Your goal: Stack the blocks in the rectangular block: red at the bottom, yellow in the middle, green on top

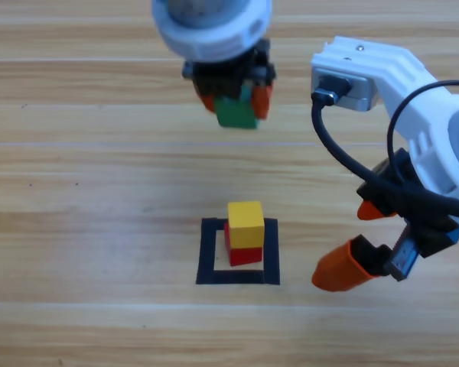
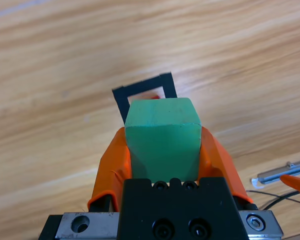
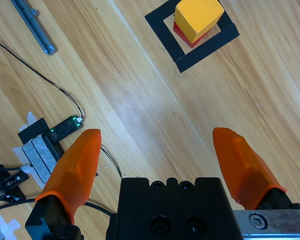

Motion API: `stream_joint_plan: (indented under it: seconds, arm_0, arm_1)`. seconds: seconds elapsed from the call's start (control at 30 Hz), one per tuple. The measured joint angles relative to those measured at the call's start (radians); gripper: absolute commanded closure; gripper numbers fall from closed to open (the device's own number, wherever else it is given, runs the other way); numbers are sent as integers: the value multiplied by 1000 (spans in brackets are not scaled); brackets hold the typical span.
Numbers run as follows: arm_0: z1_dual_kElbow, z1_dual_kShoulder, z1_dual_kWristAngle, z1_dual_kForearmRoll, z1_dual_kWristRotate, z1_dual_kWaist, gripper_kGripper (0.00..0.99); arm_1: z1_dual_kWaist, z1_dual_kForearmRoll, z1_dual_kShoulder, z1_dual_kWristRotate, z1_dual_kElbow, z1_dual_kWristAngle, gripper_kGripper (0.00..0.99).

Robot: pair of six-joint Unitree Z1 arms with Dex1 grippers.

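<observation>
The yellow cube [image 1: 245, 224] rests on the red cube [image 1: 243, 252] inside the black tape square [image 1: 209, 252] at the table's middle. In the right wrist view the same yellow cube [image 3: 198, 17] covers most of the red cube [image 3: 182, 32] within the tape square [image 3: 202, 52]. My left gripper [image 1: 236, 102] hangs near the top of the high view, shut on the green cube [image 1: 237, 112]; the left wrist view shows the green cube [image 2: 162, 137] clamped between its orange jaws, with the tape square [image 2: 124, 97] beyond. My right gripper [image 1: 350, 238] stands open to the right of the stack, holding nothing.
A black cable [image 1: 344, 157] loops from the right arm's camera over the table. In the right wrist view a small black device [image 3: 65, 127] with a thin wire and a metal bar [image 3: 32, 25] lie off to the side.
</observation>
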Motion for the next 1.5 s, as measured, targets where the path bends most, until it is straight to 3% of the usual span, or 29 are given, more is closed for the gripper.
stream_joint_plan:
  seconds: [0.5,1.5]
  arm_0:
    - [12,71,25,110,-383,-66,988]
    - [-4,171,-15,110,-433,-85,987]
  arm_1:
    - [0,0,-89,0,25,0,0]
    - [0,0,-90,0,28,0,0]
